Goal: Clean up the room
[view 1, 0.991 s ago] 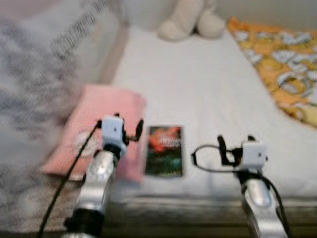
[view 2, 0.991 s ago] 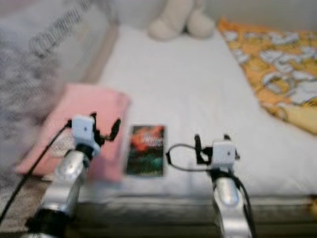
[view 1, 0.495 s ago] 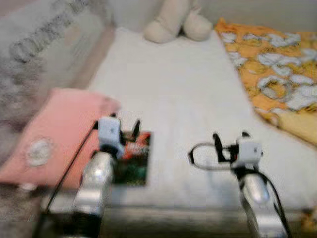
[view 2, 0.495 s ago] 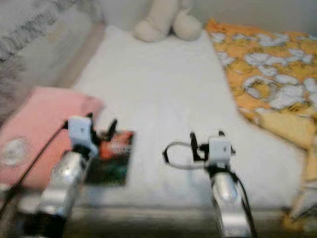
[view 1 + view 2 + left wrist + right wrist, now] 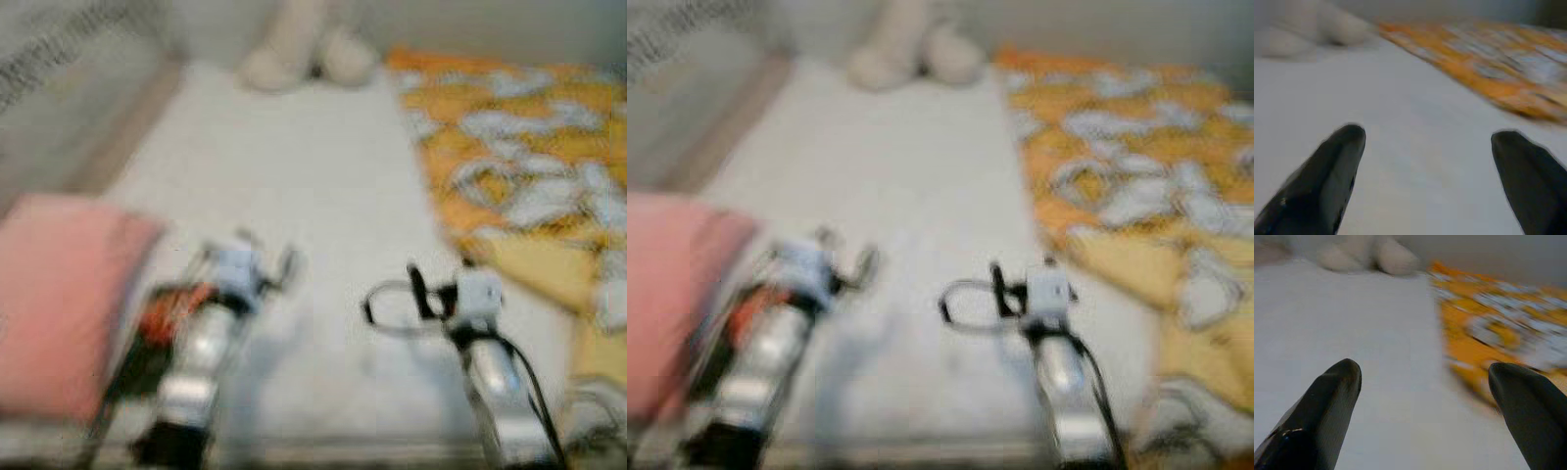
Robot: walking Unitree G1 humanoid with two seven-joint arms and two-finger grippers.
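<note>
— White sheet: what is spread over it?

— The bed [image 5: 294, 176] is covered by it. An orange blanket [image 5: 509, 147] is laid on the right side, and a pink pillow [image 5: 54, 294] is seen at the left edge. A pale soft toy [image 5: 304, 54] is set at the far end.

— And the smaller things?

— A dark book [image 5: 162, 323] is partly hidden under the left arm, beside the pillow. The left gripper [image 5: 1425, 161] and right gripper [image 5: 1425, 391] are held above the sheet, fingers spread wide, nothing gripped. All is blurred.
</note>
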